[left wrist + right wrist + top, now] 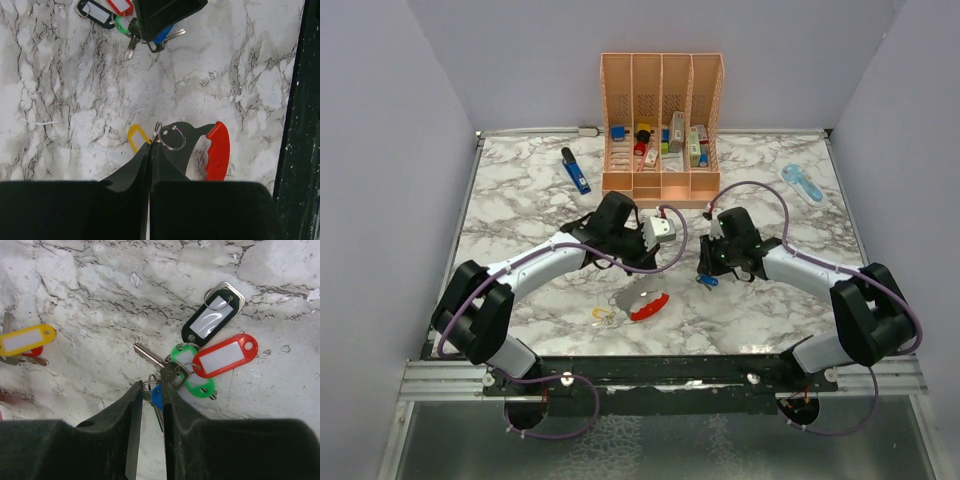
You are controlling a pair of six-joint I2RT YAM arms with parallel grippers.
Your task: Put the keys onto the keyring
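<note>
L gripper [150, 145] fingers fully closed, tips at the small wire ring on the keyring [219, 152], beside yellow key [136, 137]; can't tell if it's pinched. Keyring lies near table [520, 200] front edge, centre. R gripper [152, 388] part open at blue key [157, 397], other tagged keys [225, 356] fanned just beside it.

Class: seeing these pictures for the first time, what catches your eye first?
The bright cluster of tagged keys on the marble table, where the right hand is part open at a blue key. Next, the red-and-grey keyring near the front edge, at the closed left hand. Behind stands a peach organiser.
</note>
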